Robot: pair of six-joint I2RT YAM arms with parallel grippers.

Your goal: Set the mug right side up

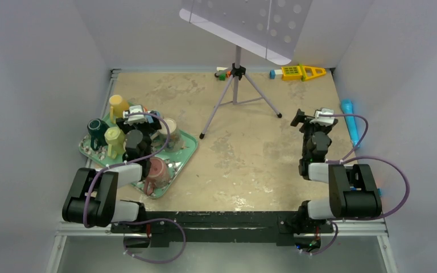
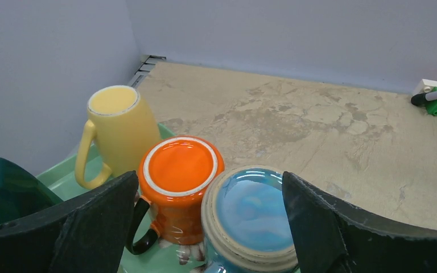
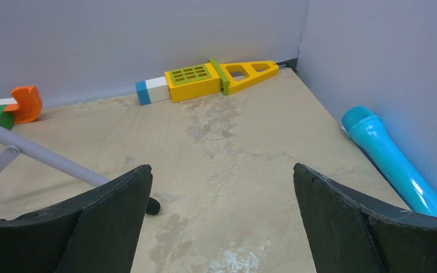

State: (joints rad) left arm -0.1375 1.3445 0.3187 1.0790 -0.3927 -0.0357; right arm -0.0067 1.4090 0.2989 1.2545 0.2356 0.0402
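Note:
A green tray (image 1: 183, 152) at the left holds several mugs. In the left wrist view an orange mug (image 2: 179, 170) with a black handle, a blue mug (image 2: 256, 213) and a yellow mug (image 2: 116, 131) stand bottom up on the tray (image 2: 62, 177). A dark green mug (image 2: 0, 187) is at the left edge. My left gripper (image 2: 209, 175) is open just above the orange and blue mugs, holding nothing; it also shows in the top view (image 1: 139, 115). My right gripper (image 3: 222, 168) is open and empty over bare table, and appears at the right in the top view (image 1: 310, 117).
A pink mug (image 1: 158, 170), a beige mug (image 1: 172, 127) and a second yellow mug (image 1: 114, 140) are also on the tray. A tripod stand (image 1: 236, 85) rises mid-table. Toy blocks (image 1: 296, 72) lie by the back wall. A blue microphone (image 1: 350, 120) lies by the right wall.

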